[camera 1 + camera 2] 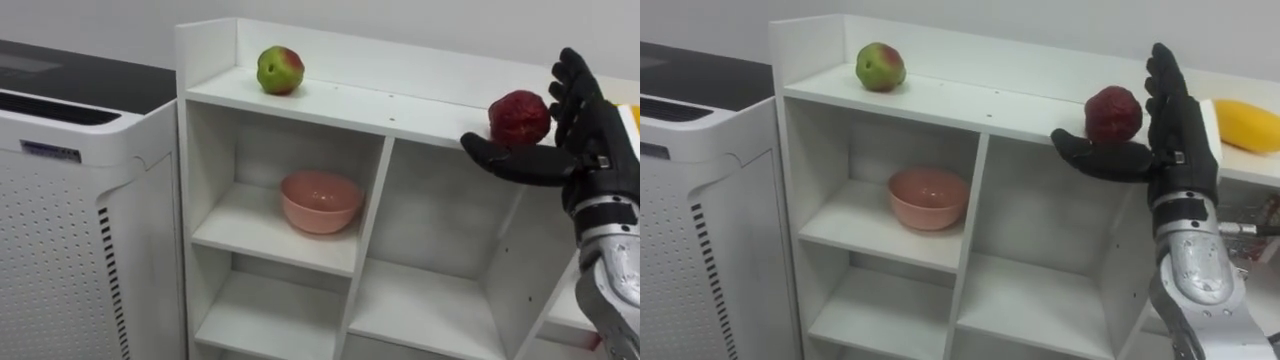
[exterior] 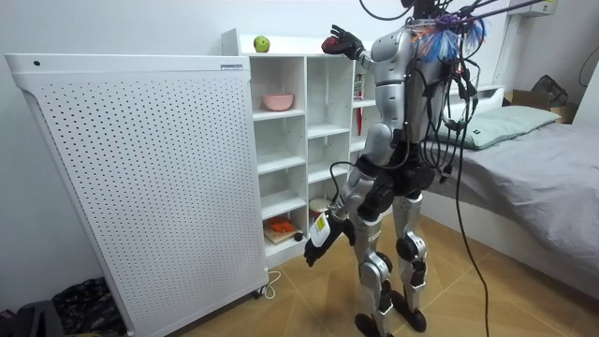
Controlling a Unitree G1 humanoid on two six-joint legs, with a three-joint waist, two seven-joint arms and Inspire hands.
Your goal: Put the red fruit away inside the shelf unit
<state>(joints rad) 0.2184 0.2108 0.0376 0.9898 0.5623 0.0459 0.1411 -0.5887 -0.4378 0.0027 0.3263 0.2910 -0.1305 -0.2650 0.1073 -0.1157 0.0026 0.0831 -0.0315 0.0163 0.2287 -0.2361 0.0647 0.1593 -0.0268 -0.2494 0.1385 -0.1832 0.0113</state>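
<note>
The right robot hand [image 1: 1175,140] is spread apart, not clamped: its fingers stand straight behind the red fruit [image 1: 1113,115] and the thumb lies under it. The fruit is at the front edge of the closet's top shelf [image 1: 970,100], between the green apple [image 1: 880,66] near the left back corner and a yellow fruit [image 1: 1245,125]. Whether it rests on the shelf is unclear.

It seems best to close the fingers and thumb gently around it so it does not roll. The fruit is nearly round, with no clear long axis, and its stalk end cannot be told.

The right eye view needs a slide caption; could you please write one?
Open right hand reaches around a dark red fruit at the top of the white shelf, between a green apple and a yellow fruit.
</note>
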